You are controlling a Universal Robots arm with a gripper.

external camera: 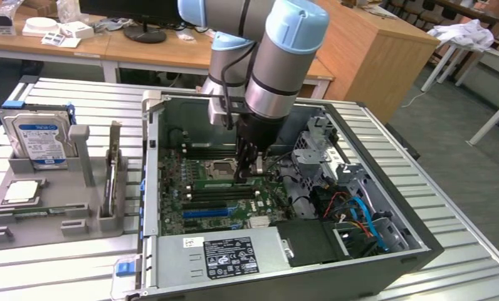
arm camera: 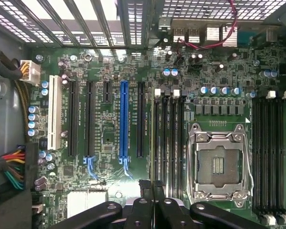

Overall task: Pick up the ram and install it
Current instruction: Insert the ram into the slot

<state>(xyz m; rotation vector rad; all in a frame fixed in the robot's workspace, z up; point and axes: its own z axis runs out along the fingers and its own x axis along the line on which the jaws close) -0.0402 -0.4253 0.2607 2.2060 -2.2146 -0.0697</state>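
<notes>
Exterior view first: reaching down into the open case [external camera: 161,119], with the gripper [external camera: 256,177] pinched narrow on the ram [external camera: 219,184], a green strip lying level in the middle of the frame, just left of the fingertips. Set right at the memory slots [external camera: 209,195] below the bare processor socket [external camera: 224,168]. Judged as picked up and carried over, with seating under way; impossible to tell whether pressed home or only resting on a slot, and not yet let go. At the left of the frame, well apart: a grey tray [external camera: 41,221] holding a hard drive [external camera: 41,137] and a processor chip [external camera: 21,191]. At the lower middle, a power supply [external camera: 224,254]; to the right, a drive cage [external camera: 316,147] and blue and orange cables [external camera: 362,213], clear of the arm. Then the wrist view: looking straight down past dark fingers set close together onto a bank of memory slots [arm camera: 169,138] beside the socket, with a blue slot [arm camera: 124,119] on the other side and coloured wires [arm camera: 9,167] near the case wall. Between the fingers, only a thin edge, too slight to read.
</notes>
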